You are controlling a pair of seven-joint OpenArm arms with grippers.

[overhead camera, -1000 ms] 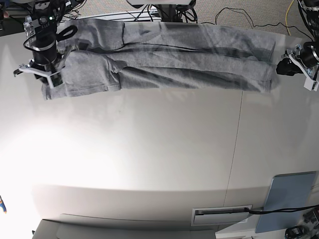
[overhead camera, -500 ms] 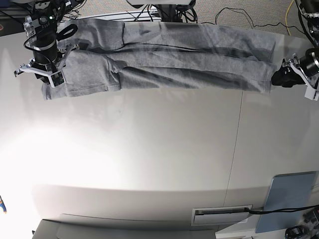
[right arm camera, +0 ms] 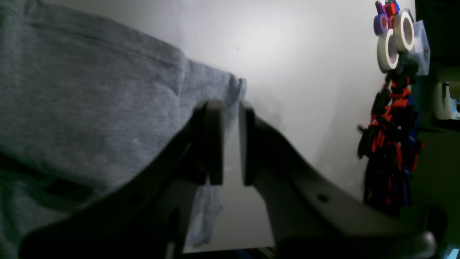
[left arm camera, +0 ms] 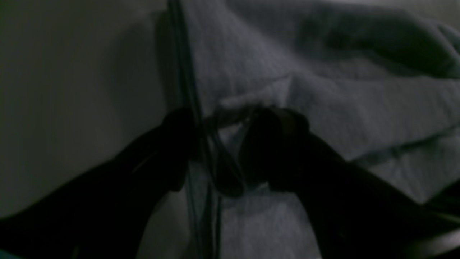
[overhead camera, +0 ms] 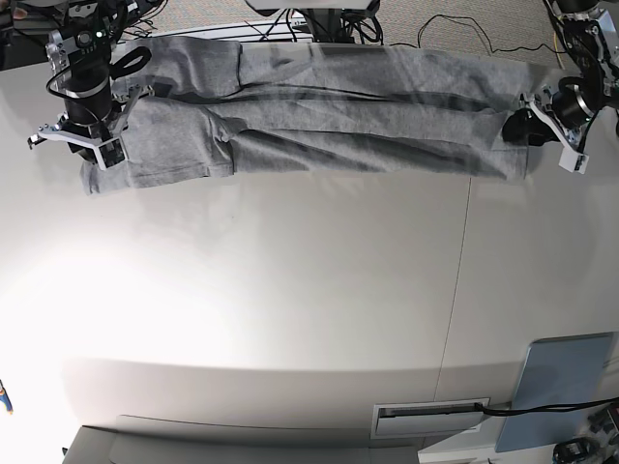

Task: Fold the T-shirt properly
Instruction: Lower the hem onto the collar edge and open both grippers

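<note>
The heather-grey T-shirt (overhead camera: 338,116) lies folded into a long band along the far side of the white table (overhead camera: 290,309), plain side up. My left gripper (overhead camera: 522,128) is at the band's right end. In the dark left wrist view its fingers stand apart (left arm camera: 222,144), straddling the shirt's (left arm camera: 323,90) edge. My right gripper (overhead camera: 75,143) is over the band's left end. In the right wrist view its fingertips (right arm camera: 230,106) are almost together well above a corner of the shirt (right arm camera: 90,90), holding nothing.
A blue-grey pad (overhead camera: 561,387) and a white slotted box (overhead camera: 430,418) sit at the front right. Cables (overhead camera: 338,19) run behind the far edge. Tape rolls (right arm camera: 395,39) and red-and-black parts (right arm camera: 391,144) stand beyond the table's side.
My left gripper has moved in from beyond the band's right end onto the shirt's edge. The right arm and the shirt have hardly moved.
</note>
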